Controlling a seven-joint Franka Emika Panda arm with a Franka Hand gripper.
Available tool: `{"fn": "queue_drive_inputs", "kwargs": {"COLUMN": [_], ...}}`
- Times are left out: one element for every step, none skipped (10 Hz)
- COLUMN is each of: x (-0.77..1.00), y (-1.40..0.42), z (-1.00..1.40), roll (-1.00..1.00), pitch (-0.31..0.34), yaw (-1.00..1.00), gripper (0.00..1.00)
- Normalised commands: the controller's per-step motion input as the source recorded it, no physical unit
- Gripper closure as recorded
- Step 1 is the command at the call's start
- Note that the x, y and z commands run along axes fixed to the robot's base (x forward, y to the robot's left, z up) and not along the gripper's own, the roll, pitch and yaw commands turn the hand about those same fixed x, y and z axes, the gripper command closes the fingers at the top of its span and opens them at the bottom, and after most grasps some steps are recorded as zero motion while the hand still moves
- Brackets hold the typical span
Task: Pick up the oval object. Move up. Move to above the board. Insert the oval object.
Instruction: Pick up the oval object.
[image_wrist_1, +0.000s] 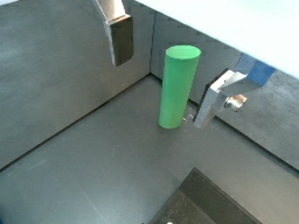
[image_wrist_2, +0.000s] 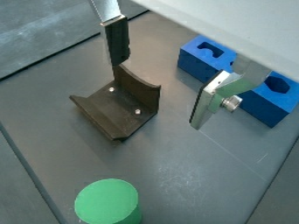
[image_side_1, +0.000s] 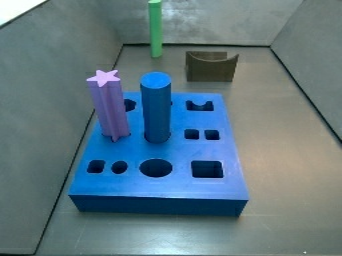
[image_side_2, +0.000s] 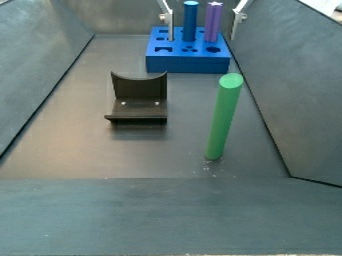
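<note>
The gripper (image_wrist_1: 163, 66) hangs above the floor, its jaws wide apart and empty.

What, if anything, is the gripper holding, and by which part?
Nothing is held. In a wrist view the gripper is open, and the oval object stands upright on the floor between the fingers, touching neither.

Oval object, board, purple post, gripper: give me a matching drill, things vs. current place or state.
Things:
1. oval object
2. purple star-topped post
3. fixture
4. gripper

States:
A. seated in the board
B. open, holding nothing
C. upright on the floor, apart from the board
D. dark bracket on the floor apart from peg and board

Pairs: 1-C, 2-A, 3-D, 4-B
</note>
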Motion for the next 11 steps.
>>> {"fn": "queue_drive_inputs", "kwargs": {"x": [-0.45, -0.06, -0.11, -0.55, -0.47, -0.20, -0.11, 0.00, 0.00, 0.00, 0.00], "y": [0.19, 0.59, 0.72, 0.72, 0.78, 0.56, 0.41, 0.11, -0.02, -0.04, -0.04], "z": [-0.10, -0.03, -0.02, 0.00, -0.03, -0.04, -0.06, -0.11, -0.14, -0.20, -0.21], "roll": [0.02, 0.00, -0.05, -0.09, -0.16, -0.11, -0.10, -0.09, -0.06, -0.08, -0.08], "pitch": [0.000, 0.017, 0.000, -0.020, -0.027, -0.021, -0.034, -0.060, -0.096, -0.099, -0.099], "yaw": [-0.11, 0.64, 0.50, 0.15, 0.44, 0.65, 0.75, 0.89, 1.00, 1.00, 1.00], "gripper": [0.00, 0.00, 0.00, 0.00, 0.00, 0.00, 0.00, 0.00, 0.00, 0.00, 0.00]}}
